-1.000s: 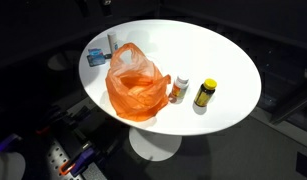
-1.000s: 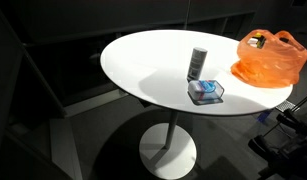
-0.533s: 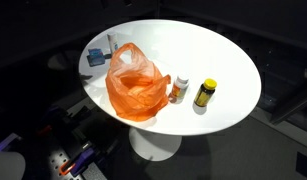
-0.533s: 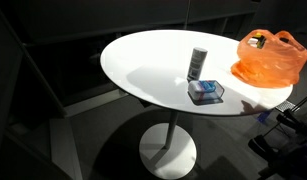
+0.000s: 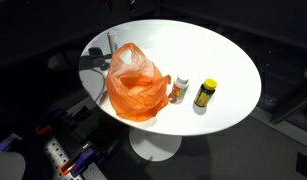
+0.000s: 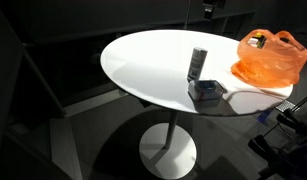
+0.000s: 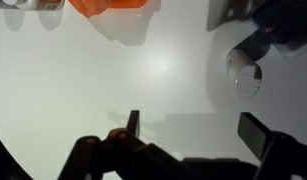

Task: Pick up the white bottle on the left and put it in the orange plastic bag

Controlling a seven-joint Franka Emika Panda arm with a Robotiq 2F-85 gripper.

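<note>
A white bottle with a red label (image 5: 179, 88) stands on the round white table (image 5: 223, 55), just right of the orange plastic bag (image 5: 133, 84) and left of a yellow bottle (image 5: 204, 93). The bag also shows in an exterior view (image 6: 265, 57) and at the top edge of the wrist view (image 7: 108, 5). A slim grey-white bottle (image 5: 110, 42) (image 6: 198, 62) stands at the table's edge beyond the bag. My gripper (image 7: 193, 125) is open and empty, high above bare tabletop. A dark part of it shows at the top of an exterior view (image 6: 208, 8).
A blue box (image 6: 205, 92) (image 5: 96, 57) lies next to the slim bottle, now in shadow. In the wrist view the box is a dark blur at the upper right (image 7: 261, 35), the bottle a pale shape beside it. The table stands on a pedestal foot (image 6: 171, 150), with dark floor all round.
A shadow has spread over the blue box and the slim bottle. The arm has come into the top of an exterior view. The objects have not moved.
</note>
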